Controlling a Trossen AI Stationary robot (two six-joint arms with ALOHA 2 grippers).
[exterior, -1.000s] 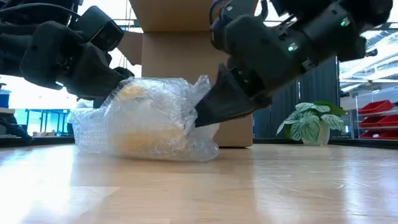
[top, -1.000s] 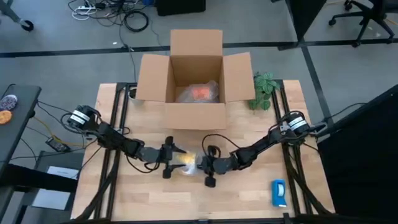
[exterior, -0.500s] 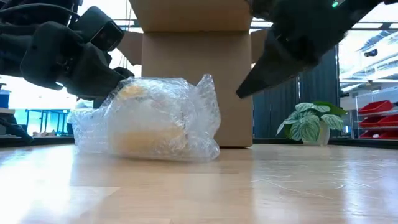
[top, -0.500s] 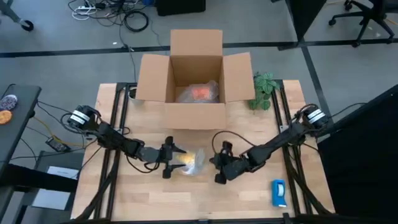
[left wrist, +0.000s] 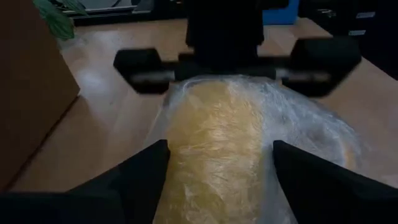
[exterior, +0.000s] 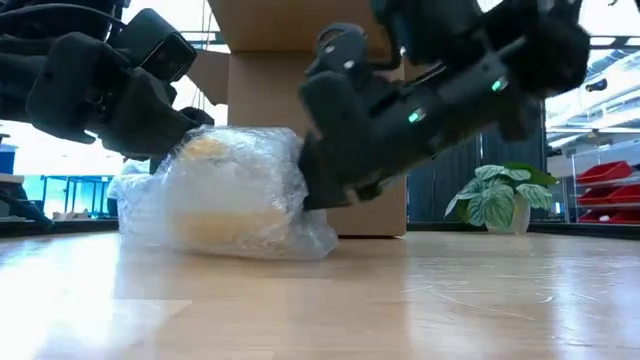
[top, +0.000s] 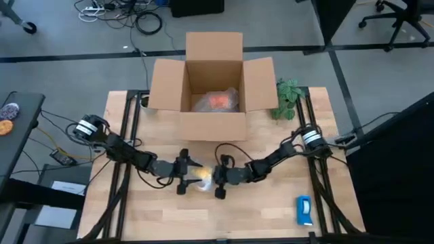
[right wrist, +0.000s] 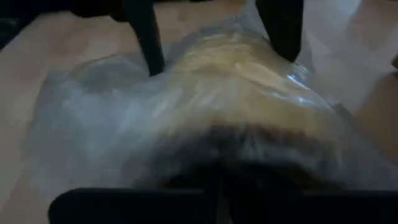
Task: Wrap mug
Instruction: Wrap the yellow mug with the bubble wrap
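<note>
Both jaws at wrapped mug (top: 202,177) | left straddles it, apart | right: unclear

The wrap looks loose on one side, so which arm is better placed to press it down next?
Probably the right: the right gripper is at the bubble wrap's loose side, while the left gripper straddles the mug, steadying it.

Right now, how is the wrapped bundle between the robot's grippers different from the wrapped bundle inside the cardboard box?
The bundle on the table sits out on the bare wood; the bundle in the cardboard box lies down inside the open box. The left gripper and right gripper flank the table bundle; nothing touches the boxed one. The table bundle shows yellowish through its wrap; the boxed one shows orange-red. Both are covered in clear plastic wrap.
</note>
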